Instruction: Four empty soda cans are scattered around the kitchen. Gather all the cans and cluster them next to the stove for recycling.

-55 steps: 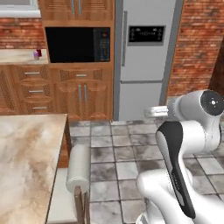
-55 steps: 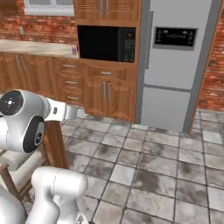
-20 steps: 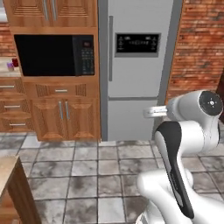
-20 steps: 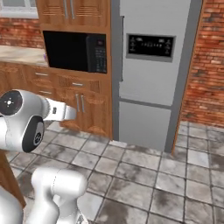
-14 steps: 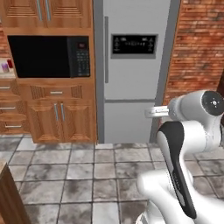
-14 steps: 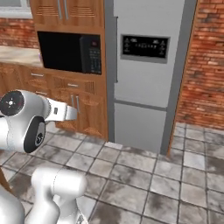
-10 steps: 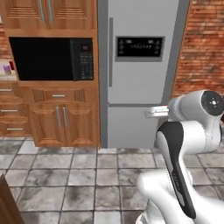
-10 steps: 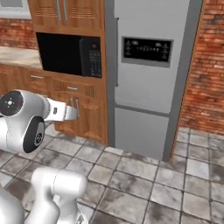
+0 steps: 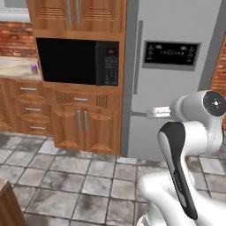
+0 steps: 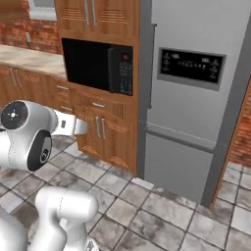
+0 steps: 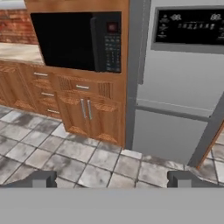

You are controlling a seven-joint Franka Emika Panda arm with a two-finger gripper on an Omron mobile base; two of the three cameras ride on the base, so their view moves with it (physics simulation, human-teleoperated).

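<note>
The soda cans and the stove are out of view. My gripper [image 11: 112, 179] is open and holds nothing; its two dark fingertips [image 11: 43, 178] stand far apart at the bottom of the hand view. It points across the tiled floor at the wooden cabinet and the steel fridge. My white arm [image 9: 185, 150] is folded in front of the base, well back from the cabinets. A small purplish thing [image 9: 34, 67] sits on the counter at left, too small to identify.
A black microwave [image 9: 77, 62] is built into a tall wooden cabinet [image 10: 105, 132]. A steel fridge [image 9: 176, 88] stands right of it. A counter over drawers [image 9: 17, 70] runs left. A wooden corner [image 9: 6, 205] juts in at bottom left. Tiled floor [image 9: 75, 176] lies between.
The whole picture has shifted right and the cabinet has grown nearer, so the base has moved. The arm holds its pose and the gripper stays open.
</note>
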